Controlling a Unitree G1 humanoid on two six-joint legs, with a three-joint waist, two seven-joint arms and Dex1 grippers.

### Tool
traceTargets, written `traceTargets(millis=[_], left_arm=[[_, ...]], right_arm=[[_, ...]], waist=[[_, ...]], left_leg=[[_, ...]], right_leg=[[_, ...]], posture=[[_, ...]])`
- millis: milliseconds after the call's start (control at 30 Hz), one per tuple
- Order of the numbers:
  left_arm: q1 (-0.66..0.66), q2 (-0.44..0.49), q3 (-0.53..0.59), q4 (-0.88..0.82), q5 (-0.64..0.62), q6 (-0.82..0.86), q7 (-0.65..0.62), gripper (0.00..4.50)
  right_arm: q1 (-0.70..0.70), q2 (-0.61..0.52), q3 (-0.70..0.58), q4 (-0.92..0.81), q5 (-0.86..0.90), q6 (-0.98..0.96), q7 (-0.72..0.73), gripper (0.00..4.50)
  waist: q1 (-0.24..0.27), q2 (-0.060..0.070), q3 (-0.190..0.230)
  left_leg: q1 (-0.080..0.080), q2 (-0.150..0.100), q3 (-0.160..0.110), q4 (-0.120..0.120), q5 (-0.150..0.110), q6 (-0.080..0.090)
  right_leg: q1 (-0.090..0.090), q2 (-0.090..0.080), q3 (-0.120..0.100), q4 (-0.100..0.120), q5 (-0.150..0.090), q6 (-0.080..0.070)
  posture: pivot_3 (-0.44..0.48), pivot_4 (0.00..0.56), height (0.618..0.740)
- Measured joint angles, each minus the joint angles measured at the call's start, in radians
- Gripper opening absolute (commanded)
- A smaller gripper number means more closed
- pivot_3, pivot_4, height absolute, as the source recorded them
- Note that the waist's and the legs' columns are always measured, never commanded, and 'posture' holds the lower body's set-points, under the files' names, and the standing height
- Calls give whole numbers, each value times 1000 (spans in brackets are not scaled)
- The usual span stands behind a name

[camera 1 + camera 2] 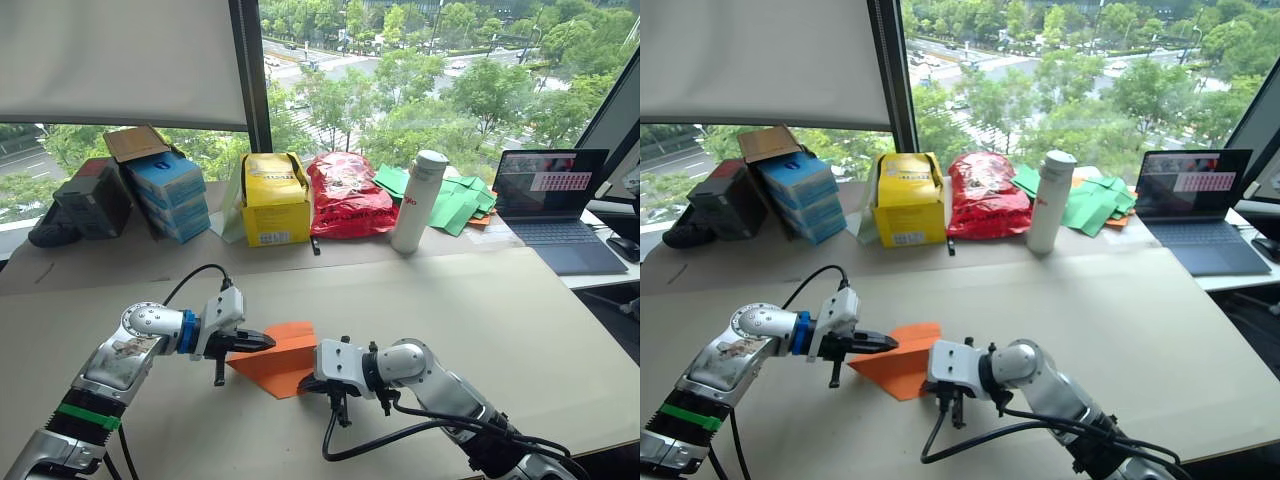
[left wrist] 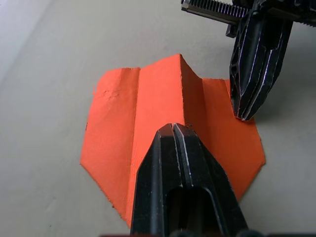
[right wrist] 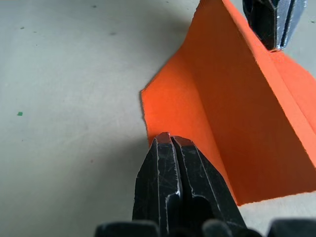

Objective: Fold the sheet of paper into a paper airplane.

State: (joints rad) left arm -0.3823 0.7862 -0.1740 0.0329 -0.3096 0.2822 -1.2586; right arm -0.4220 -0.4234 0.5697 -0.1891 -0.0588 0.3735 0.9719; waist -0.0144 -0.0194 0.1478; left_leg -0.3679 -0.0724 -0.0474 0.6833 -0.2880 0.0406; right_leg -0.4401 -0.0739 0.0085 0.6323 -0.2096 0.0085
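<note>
The sheet of paper [image 1: 282,362] is bright orange and folded into a wedge, lying on the table in front of me with a raised centre ridge [image 2: 181,89]. My left gripper [image 1: 268,342] comes in from the left. Its fingers are shut beside that ridge [image 2: 174,127], not pinching it. My right gripper [image 3: 165,136] is shut too, its tip touching the paper's low edge on the right side [image 1: 305,384]. The two tips are close together across the paper.
Along the window stand stacked blue boxes [image 1: 170,195], a yellow box [image 1: 275,198], a crinkly red bag [image 1: 345,195], a white bottle [image 1: 420,200] and green paper pieces [image 1: 455,200]. A laptop [image 1: 555,205] sits at the far right. Black cables trail from both wrists.
</note>
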Motion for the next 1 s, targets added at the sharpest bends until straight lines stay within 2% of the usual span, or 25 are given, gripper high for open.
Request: traceTargets(millis=[500, 700, 900, 1000], left_arm=[[36, -6, 9, -54, -7, 24, 1, 0], [-37, -42, 32, 29, -8, 52, 25, 0], [-76, -73, -29, 182, 104, -71, 22, 0], [-75, -80, -40, 181, 112, -99, -4, 0]], right_arm=[[0, 1, 0, -1, 2, 11, -11, 28], [0, -1, -1, -4, 2, 15, -12, 28], [0, -1, 1, -6, 2, 16, -13, 28], [0, -1, 1, -7, 2, 18, -14, 28]], waist=[[0, 0, 0], [1, 0, 0], [2, 0, 0], [1, 0, 0]], left_leg=[[0, 0, 0, 1, 0, 1], [0, 0, 0, 2, 0, 0], [0, 0, 0, 2, 1, -1], [0, 0, 0, 2, 1, -1]], right_leg=[[0, 0, 0, 1, 0, 0], [1, 1, -4, 2, 0, 0], [1, 0, -5, 1, 0, 0], [0, 0, -5, 1, 0, 0]], posture=[[0, 150, 740], [0, 150, 740], [0, 150, 740], [0, 150, 740]])
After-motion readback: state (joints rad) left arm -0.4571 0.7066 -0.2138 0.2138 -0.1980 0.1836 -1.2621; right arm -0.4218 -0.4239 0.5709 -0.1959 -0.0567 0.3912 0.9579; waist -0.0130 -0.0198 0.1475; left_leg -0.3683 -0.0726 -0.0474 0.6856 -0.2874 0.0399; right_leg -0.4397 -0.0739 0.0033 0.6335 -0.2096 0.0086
